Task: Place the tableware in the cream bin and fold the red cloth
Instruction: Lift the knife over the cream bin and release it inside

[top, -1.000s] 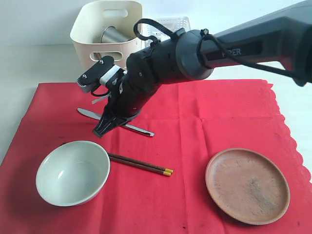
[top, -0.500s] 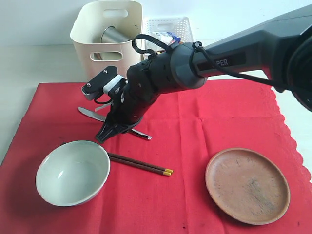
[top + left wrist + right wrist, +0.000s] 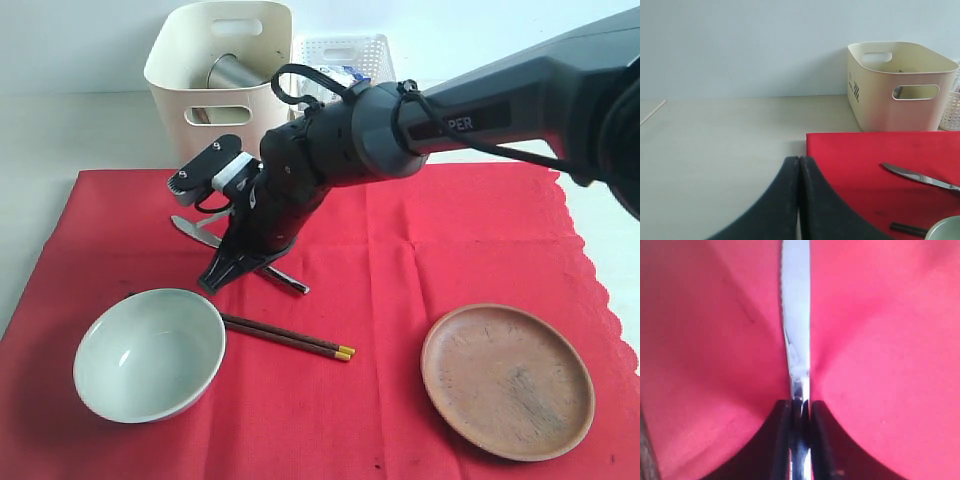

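Off the left edge of the red cloth (image 3: pixel 450 240), over bare table, the left gripper (image 3: pixel 799 161) hangs with its two dark fingers pressed flat together and nothing between them. On the cloth's near left corner sits the pale green-white bowl (image 3: pixel 150 355), upright. Further in, on the cloth's left half towards its far edge, the right gripper (image 3: pixel 235 268) points down at the metal table knife (image 3: pixel 287 281); its fingers are pinched tight on the knife's middle, with blade and handle sticking out to either side. I can't tell whether the knife is clear of the fabric. Beyond the cloth's far edge stands the cream bin (image 3: pixel 165 100), with the steel cup (image 3: pixel 232 72) lying tilted inside it. The brown chopsticks (image 3: pixel 285 337) lie together on the cloth just right of the bowl, yellow tips towards the cloth's middle. The round brown wooden plate (image 3: pixel 507 380) rests flat on the cloth's near right part.
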{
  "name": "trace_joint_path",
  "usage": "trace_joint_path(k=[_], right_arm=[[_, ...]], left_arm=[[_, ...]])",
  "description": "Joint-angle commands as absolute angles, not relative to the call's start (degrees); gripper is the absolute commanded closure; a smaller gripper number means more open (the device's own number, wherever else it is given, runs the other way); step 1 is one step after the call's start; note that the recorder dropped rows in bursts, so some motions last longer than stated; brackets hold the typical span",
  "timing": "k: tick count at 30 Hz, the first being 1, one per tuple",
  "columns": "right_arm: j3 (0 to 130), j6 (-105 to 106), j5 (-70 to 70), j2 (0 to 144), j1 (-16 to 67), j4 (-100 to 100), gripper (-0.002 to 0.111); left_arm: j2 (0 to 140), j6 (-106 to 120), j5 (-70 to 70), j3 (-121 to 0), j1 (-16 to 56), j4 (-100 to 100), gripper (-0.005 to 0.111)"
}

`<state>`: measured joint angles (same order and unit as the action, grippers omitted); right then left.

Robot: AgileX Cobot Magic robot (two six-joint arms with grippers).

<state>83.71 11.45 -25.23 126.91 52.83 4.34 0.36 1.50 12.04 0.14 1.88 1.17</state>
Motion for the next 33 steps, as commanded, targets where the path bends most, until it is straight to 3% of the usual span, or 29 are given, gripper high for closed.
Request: trace_joint_path(k=[1,11,22,24,31,33], right_arm=[[83.7,12.0,-25.0,122.8,52.7,4.0,0.108],[83.7,12.0,-21.2,115.5,52.7,3.9,0.108],[83.9,10.0,16.3,116.2,48.4,4.3,0.108],[86.3,9.9,22.2,119.0,46.8,4.8,0.108],[107.8,10.1,18.3,135.8,44.9,10.7,0.108],[110.7,13.9,18.1,138.9,44.9,16.9,0.1]], left_arm=[[0.0,1.3,12.0,0.0,1.7,1.3,0.107],[0.0,1.3,12.0,0.0,1.7,1.3,0.107],[0.0,1.3,12.0,0.0,1.7,1.3,0.107],[0.0,1.3,12.0,0.0,1.7,1.3,0.107],[0.0,1.3,12.0,0.0,1.7,1.3,0.107],[0.0,1.3,12.0,0.0,1.7,1.3,0.107]])
